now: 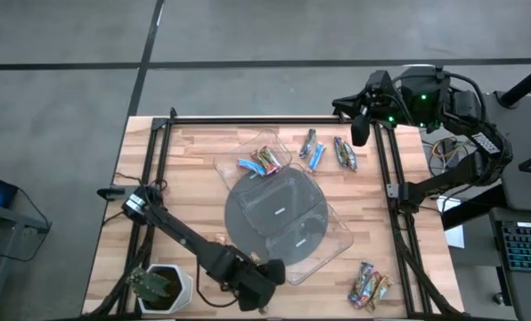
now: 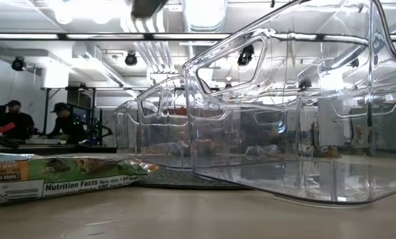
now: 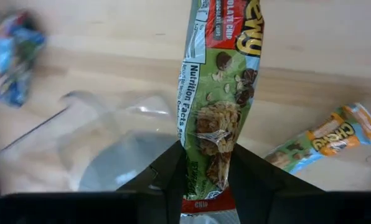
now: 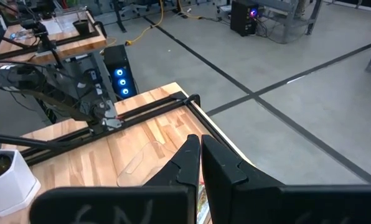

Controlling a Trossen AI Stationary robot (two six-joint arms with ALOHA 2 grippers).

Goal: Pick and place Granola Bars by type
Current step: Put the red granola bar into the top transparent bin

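A green granola bar [image 3: 218, 118] is pinched at one end by the left gripper [image 3: 204, 171] near the table's [image 1: 203, 143] front edge, so it could swing or slip out before a clear tray [image 1: 332, 227] is reached; the right gripper [image 4: 200, 158] is pressed together, parked at the far right corner.

Blue bars [image 3: 11, 59] blur, perhaps two; green bar [image 3: 220, 106] cut off.
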